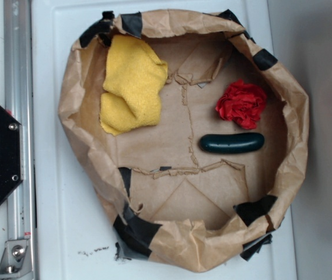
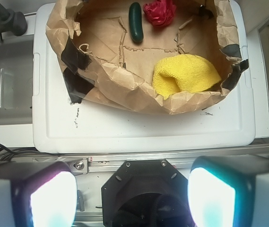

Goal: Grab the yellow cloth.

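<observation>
Yellow cloth (image 1: 132,84) folded inside paper bag (image 1: 297,116), apart from red cloth (image 1: 242,103) and cucumber (image 1: 232,142), pincer (image 2: 133,196) wide open, empty, above base (image 2: 146,191)

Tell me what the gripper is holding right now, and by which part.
Nothing. The gripper is open and empty, set back from the paper bag. The yellow cloth lies untouched inside the bag.
</observation>
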Robot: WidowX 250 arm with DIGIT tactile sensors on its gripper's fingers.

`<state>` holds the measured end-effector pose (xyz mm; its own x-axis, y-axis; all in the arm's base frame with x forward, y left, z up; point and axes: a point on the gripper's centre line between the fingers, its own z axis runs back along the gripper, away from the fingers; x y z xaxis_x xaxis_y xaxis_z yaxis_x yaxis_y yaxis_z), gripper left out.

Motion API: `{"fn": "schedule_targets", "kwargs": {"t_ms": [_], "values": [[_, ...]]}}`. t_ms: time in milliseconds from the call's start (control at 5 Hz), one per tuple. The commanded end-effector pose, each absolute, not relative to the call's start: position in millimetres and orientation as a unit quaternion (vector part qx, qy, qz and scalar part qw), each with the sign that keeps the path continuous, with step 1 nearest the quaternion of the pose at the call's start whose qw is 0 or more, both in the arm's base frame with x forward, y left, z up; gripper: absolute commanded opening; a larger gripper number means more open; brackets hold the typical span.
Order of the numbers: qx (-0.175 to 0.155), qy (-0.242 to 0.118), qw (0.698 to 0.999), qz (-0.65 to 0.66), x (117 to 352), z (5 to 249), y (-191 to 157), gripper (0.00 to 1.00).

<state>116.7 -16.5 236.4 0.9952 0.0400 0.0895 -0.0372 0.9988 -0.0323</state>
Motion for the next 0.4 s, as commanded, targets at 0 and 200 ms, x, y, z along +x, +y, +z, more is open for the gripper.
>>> {"fn": "schedule_targets", "kwargs": {"t_ms": [0, 200], "values": [[-0.015, -0.045, 0.999, 0.019, 117, 236, -17, 1.0], [0.028, -0.109, 0.994, -0.003, 167, 199, 22, 1.0]]}}
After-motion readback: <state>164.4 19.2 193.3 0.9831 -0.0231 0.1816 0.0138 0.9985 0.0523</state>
